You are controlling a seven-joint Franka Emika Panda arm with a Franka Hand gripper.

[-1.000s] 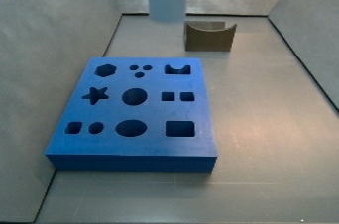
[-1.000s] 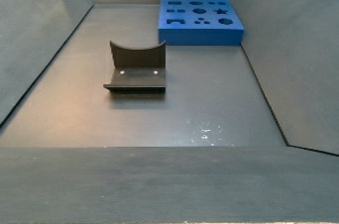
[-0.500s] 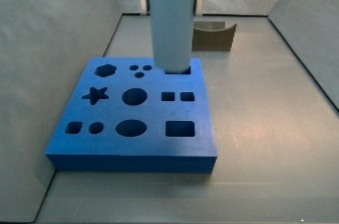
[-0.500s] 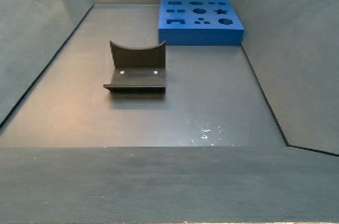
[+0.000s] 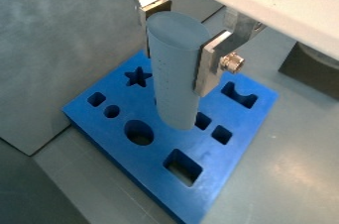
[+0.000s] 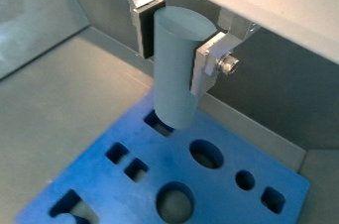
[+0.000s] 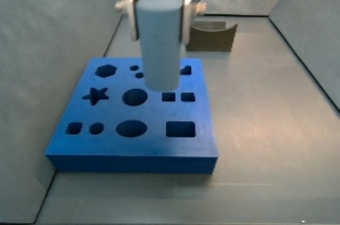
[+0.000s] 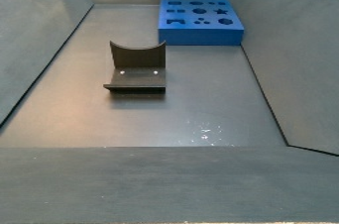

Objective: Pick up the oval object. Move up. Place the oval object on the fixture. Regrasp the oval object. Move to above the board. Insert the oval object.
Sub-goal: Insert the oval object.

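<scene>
In a side view the fixture (image 8: 137, 67) stands empty on the grey floor, well apart from the board (image 8: 201, 20) beyond. Above the board (image 7: 133, 108), the gripper (image 5: 179, 32) clamps the oval object (image 5: 176, 74) upright between its fingers (image 5: 215, 57), hiding some cutouts.

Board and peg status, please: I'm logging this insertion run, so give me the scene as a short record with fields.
gripper: shut on the oval object, above the board; gripper
oval object: upright between the fingers, lower end over the board's holes
board: blue slab on the floor, holes open
fixture: bare, apart from the board
stage: peg over the board, not in a hole
</scene>
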